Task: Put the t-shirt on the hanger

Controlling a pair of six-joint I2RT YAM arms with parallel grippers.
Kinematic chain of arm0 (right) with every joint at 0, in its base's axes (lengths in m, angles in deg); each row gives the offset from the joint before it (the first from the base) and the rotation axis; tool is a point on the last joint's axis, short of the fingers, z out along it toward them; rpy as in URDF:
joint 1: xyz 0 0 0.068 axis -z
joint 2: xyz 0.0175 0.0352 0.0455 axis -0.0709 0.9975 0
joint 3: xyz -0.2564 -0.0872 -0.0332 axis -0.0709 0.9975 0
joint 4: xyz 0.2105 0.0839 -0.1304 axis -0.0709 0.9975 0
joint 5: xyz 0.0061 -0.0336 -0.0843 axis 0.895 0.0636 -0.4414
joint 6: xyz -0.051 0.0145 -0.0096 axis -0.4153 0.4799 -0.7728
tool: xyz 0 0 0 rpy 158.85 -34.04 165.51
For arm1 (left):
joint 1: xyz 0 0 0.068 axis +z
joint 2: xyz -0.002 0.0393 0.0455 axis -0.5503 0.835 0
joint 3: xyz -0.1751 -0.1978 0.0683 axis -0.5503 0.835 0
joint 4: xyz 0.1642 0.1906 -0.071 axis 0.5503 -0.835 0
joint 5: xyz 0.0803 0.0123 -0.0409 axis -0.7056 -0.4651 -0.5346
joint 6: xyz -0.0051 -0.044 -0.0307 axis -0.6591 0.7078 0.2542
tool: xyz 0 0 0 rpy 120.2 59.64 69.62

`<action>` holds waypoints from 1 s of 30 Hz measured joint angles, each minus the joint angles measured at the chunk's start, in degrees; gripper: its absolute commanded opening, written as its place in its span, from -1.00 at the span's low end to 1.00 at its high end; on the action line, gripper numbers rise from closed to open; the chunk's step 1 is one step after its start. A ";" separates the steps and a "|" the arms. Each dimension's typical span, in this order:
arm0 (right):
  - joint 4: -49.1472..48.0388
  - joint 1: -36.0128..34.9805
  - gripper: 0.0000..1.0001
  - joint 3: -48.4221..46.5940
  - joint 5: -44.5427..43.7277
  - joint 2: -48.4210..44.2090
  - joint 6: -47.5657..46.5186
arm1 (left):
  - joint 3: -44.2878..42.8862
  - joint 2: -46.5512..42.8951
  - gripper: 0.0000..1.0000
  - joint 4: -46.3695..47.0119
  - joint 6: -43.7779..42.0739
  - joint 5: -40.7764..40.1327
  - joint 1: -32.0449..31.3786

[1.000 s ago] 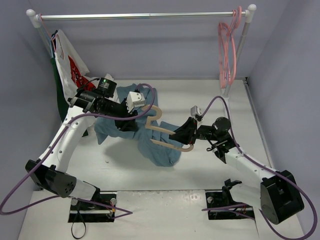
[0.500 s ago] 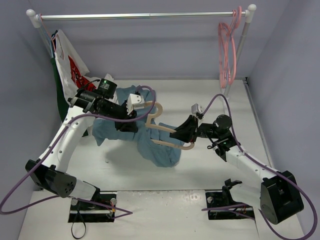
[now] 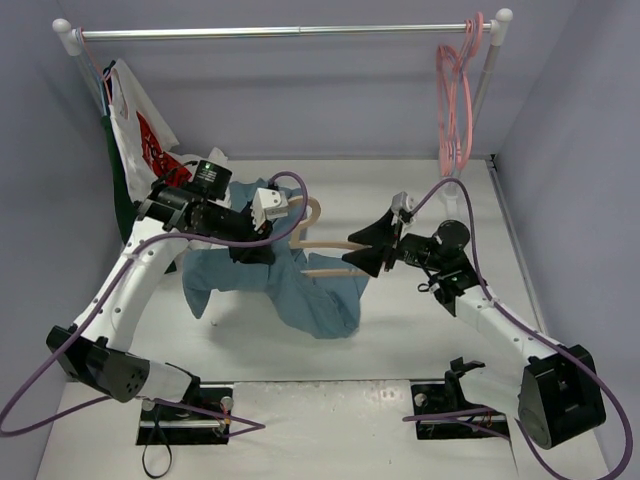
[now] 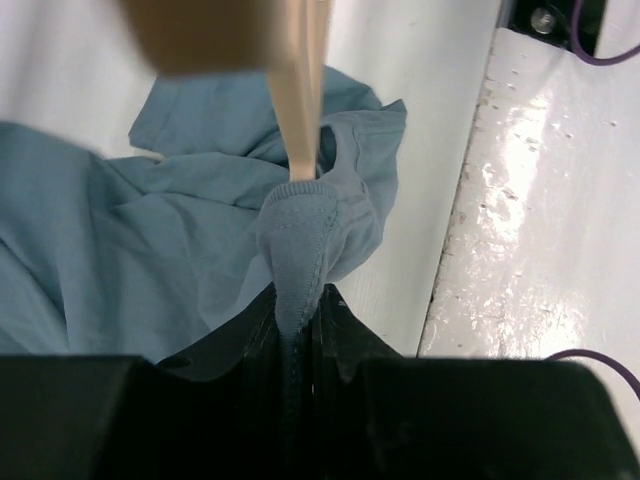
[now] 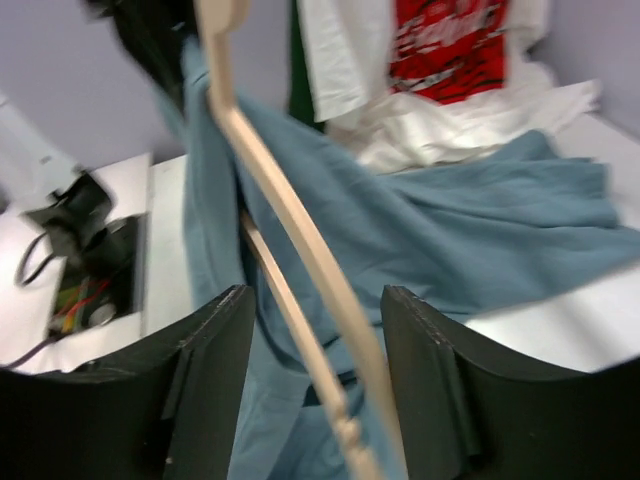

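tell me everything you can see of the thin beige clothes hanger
The thin beige clothes hanger looks smooth, like wood or plastic, with a curved hook, sloped arms and a lower bar. It sits tilted, partly threaded into the teal-blue t-shirt, its hook end towards the left gripper. The right gripper stands open around one arm, with no clear grip on it.

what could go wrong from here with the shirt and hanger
1. The right claw stands open around the hanger, gripping nothing, so the hanger may tilt or slide out of the t-shirt.
2. The left claw pinches only a narrow fold of the shirt's edge; the hanging cloth could pull it free.
3. The left arm's purple cable loops close to the hanger's hook and might snag it.
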 measured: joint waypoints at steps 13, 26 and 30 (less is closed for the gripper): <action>23.96 0.42 0.16 -14.95 -26.08 -2.86 -2.51 | 9.14 -9.60 -1.00 12.02 8.59 -10.49 0.68; 36.70 -14.51 -0.26 -6.64 -39.32 -5.11 6.51 | 24.65 -21.97 -1.00 24.26 18.58 -15.37 0.68; 36.48 -19.50 0.00 -4.28 -44.81 -4.66 12.04 | 29.92 -25.92 -1.00 27.06 22.71 -17.20 0.68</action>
